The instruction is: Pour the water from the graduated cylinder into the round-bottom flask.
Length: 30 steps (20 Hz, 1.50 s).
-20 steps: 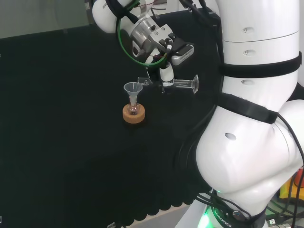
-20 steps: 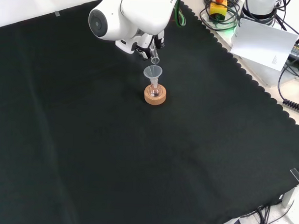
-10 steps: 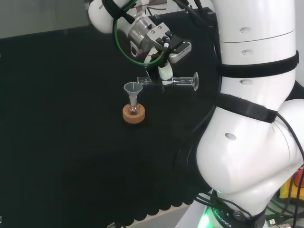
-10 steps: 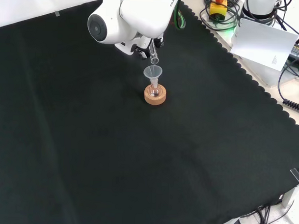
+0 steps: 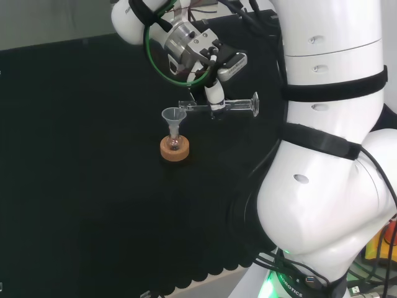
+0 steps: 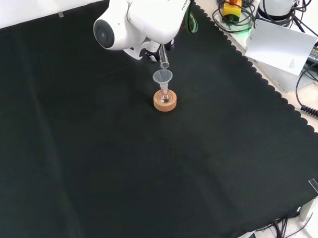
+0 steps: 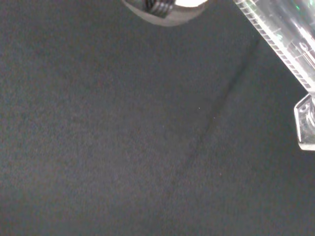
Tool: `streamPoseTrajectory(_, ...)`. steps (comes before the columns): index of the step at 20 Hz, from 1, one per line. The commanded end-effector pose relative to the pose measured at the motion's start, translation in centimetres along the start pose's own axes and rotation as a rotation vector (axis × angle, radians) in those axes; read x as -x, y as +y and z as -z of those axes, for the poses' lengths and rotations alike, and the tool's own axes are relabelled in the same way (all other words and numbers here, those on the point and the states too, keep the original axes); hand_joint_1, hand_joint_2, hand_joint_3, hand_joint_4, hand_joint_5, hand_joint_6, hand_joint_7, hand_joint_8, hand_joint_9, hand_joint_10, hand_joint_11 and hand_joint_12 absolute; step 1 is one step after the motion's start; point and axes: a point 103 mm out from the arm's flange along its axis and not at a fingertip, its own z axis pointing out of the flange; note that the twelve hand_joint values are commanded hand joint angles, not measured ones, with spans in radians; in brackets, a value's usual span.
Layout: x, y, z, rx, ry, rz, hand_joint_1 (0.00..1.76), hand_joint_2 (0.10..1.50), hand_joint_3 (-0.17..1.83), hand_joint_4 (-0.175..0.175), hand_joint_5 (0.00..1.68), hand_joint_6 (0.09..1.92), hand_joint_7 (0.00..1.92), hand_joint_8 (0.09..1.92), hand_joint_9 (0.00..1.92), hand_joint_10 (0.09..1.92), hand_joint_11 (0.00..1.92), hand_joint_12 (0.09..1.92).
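Held the graduated cylinder (image 5: pixel 218 106) near level, hand (image 5: pixel 215 94) curled round its middle, mouth just above the funnel (image 5: pixel 173 116) rim in the head view. Risked a spill onto the black cloth (image 6: pixel 146 171) if tipped with the lip off the funnel. Round-bottom flask (image 5: pixel 174 143) sat in the cork ring (image 5: pixel 174 149). Couldn't tell how much water was in either vessel.

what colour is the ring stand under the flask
Tan cork stand; the front view shows it best.
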Motion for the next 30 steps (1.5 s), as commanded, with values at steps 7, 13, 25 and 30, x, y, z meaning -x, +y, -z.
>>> streamPoseTrajectory(7,-0.2,-0.3,0.2,-0.036,-0.012,-0.034,1.26,1.04,-0.01,0.025,1.1,0.81,1.23,0.64,1.52,0.09,1.29,0.74)
streamPoseTrajectory(13,-0.1,-0.2,0.3,-0.062,-0.022,-0.049,1.26,1.04,-0.01,0.025,1.1,0.8,1.23,0.64,1.52,0.09,1.29,0.74)
streamPoseTrajectory(25,-0.5,-0.2,0.9,-0.066,-0.035,-0.082,1.26,1.04,-0.01,0.029,1.1,0.8,1.23,0.64,1.52,0.09,1.29,0.74)
streamPoseTrajectory(30,-0.5,-0.5,1.1,-0.076,-0.054,-0.105,1.26,1.04,-0.01,0.029,1.11,0.8,1.23,0.63,1.52,0.09,1.29,0.73)
